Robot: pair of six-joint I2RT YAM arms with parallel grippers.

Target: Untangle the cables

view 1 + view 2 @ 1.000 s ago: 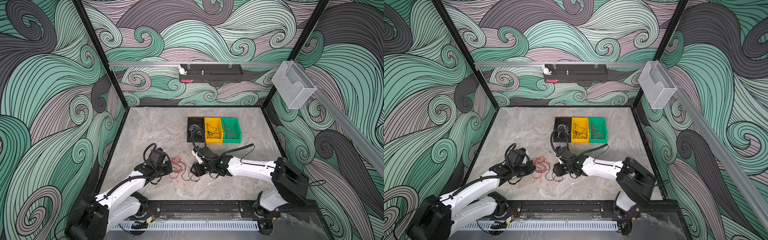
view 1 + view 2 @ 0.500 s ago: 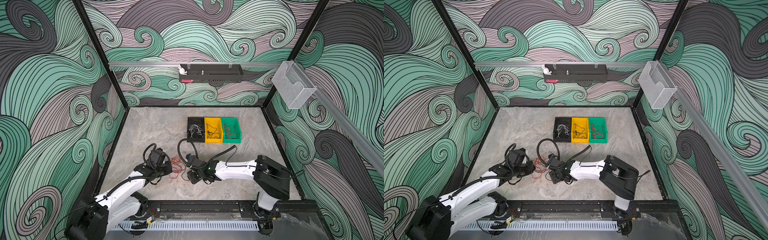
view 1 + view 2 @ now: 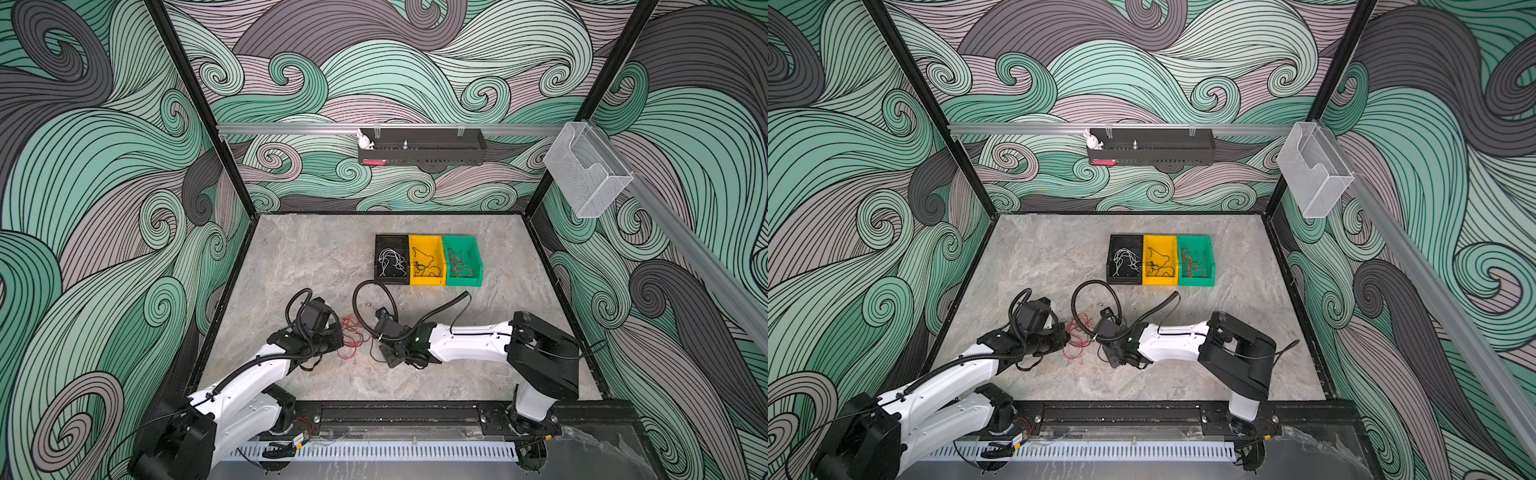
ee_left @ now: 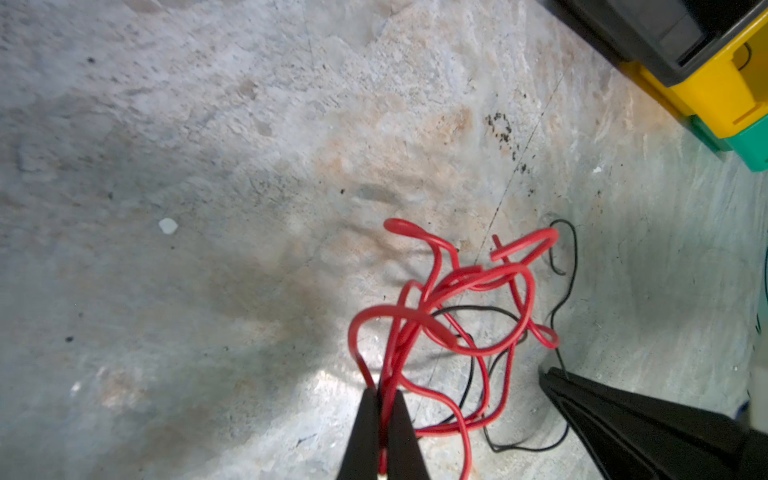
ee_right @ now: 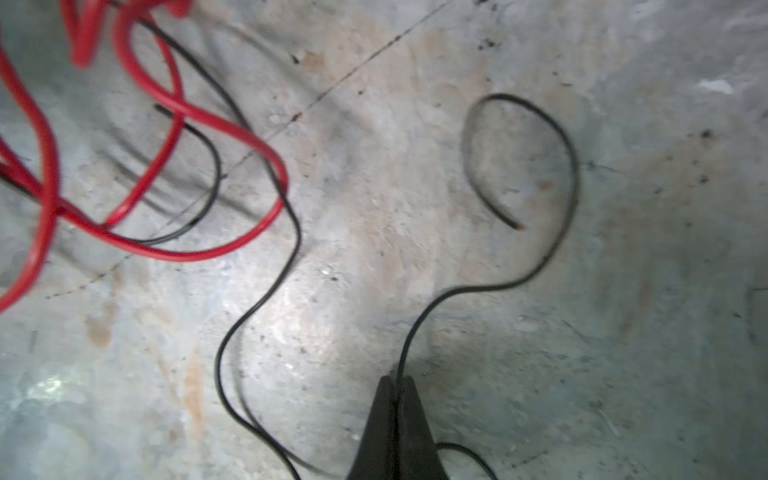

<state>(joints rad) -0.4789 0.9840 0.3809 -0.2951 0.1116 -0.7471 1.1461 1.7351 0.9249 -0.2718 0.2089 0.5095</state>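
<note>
Tension looks to be the aim: the left tool (image 4: 381, 395) is clenched on a bunch of red cables (image 4: 457, 286), while the right tool (image 5: 397, 382) pinches one black cable (image 5: 540, 266) that appears to run into that knot, so drawing the arms apart should, I judge, free it. Both work low over the near middle of the grey stone-look worktop (image 3: 316, 257). Three bins (image 3: 427, 281) of sorted white, black and red strands stand well behind, between swirl-patterned walls (image 3: 104, 187).
</note>
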